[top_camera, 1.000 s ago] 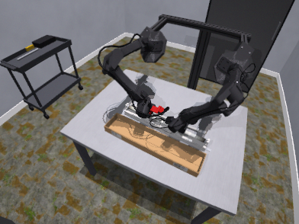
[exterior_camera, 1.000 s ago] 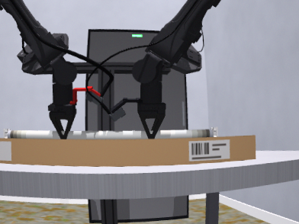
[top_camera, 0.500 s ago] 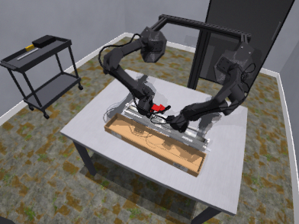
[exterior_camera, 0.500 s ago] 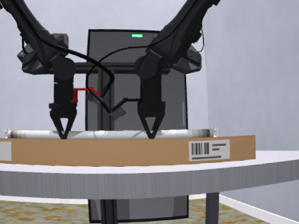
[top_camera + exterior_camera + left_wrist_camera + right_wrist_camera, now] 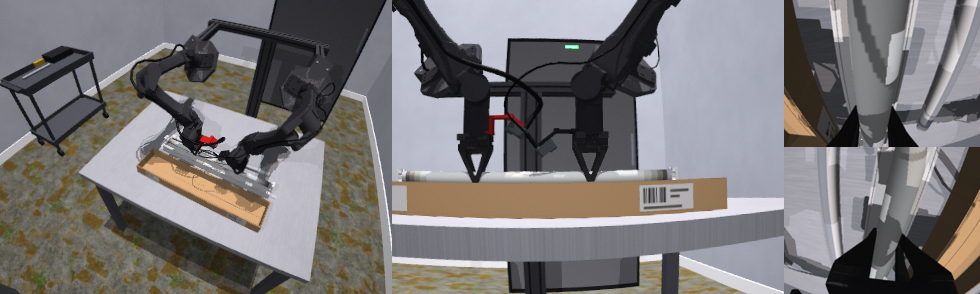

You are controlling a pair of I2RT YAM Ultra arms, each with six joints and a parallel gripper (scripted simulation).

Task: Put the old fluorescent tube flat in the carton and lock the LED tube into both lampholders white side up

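We seem to be in a robot workroom: twin arms hang over a bench (image 5: pixel 115 165) (image 5: pixel 742 216), a wheeled tool cart (image 5: pixel 55 90) at ten o'clock. We see a dark door (image 5: pixel 345 30) at one o'clock.

No lettering or number can be made out. In the exterior view, the carton's (image 5: pixel 527 200) outer long side bears a white label (image 5: pixel 666 197) with a barcode (image 5: pixel 655 195) and dark lines beside and below it, and a small green sign (image 5: pixel 572 47) shows high on the door (image 5: pixel 587 135), too small to read.
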